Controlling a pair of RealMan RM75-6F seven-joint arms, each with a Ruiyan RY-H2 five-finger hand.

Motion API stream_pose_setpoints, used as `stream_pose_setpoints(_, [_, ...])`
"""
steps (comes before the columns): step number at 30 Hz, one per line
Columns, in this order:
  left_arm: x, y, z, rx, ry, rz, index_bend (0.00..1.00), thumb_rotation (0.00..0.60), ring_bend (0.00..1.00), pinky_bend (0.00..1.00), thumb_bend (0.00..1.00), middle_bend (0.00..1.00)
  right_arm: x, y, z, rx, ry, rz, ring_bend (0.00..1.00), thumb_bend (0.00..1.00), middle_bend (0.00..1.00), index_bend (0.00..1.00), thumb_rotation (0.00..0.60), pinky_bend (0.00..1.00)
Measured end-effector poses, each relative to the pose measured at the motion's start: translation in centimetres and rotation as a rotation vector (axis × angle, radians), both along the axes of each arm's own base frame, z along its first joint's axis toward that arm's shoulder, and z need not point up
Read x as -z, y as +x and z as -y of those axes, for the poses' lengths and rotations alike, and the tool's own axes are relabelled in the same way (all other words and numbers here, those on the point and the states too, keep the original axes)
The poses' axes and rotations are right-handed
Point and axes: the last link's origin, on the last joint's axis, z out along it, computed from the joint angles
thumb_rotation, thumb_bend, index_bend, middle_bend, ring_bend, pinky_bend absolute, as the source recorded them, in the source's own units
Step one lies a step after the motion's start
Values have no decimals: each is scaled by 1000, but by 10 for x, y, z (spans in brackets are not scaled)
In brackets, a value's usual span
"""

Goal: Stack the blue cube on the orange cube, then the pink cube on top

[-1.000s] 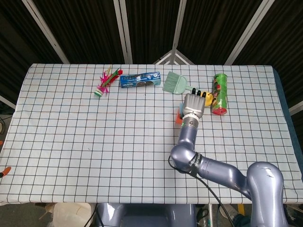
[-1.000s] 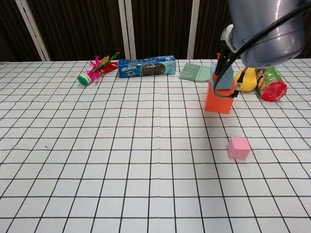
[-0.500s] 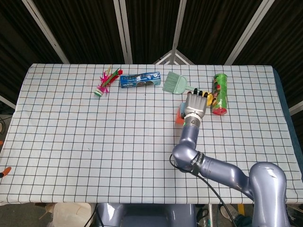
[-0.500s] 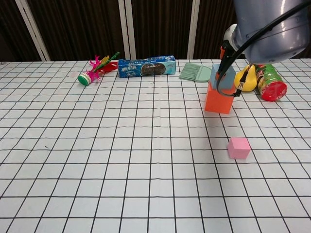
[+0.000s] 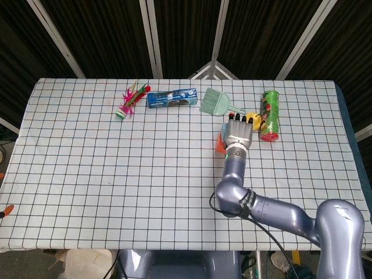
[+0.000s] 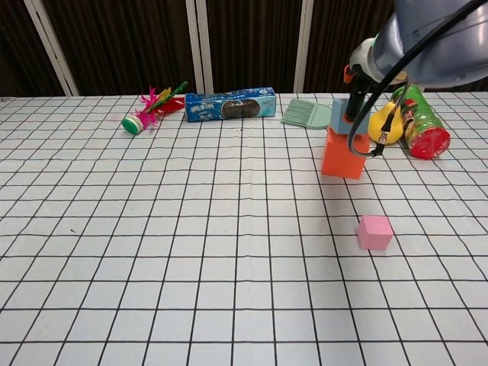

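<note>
Pink cube (image 6: 375,232): lower right of the chest view, alone on the checked tablecloth (image 6: 152,252), well apart from the stack.

Orange cube (image 6: 344,155): right of centre, farther back, resting on the cloth.

Blue cube (image 6: 340,115): sits on the orange cube, partly hidden by the arm and cable.

Right hand (image 5: 238,130): centre right of the head view, over the stack, back of the hand upward, fingers pointing to the far edge; whether it grips the blue cube cannot be told.

Far row, left to right: shuttlecock (image 6: 141,116), blue biscuit packet (image 6: 230,104), green brush (image 6: 306,113), yellow pear-shaped object (image 6: 385,124), green crisp tube (image 6: 420,123) lying on its side.

Left hand: only fingertips visible, at the left edge of the head view.
</note>
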Motion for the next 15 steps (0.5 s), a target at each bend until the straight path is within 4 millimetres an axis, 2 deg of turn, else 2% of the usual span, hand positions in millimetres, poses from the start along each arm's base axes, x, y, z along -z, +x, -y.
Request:
stream_pose_setpoints(8, [4,3,0,9,-15,-4,216,600,0,18,207,5,-30,4,-42,-51,81,33,54,421,75,0,600,0])
stream_pose_setpoints(15, [5,6,3,18,-16,-2,216,600,0,18,207,5,-73,-24,-80,-81,60,40,51,421,75,0,600,0])
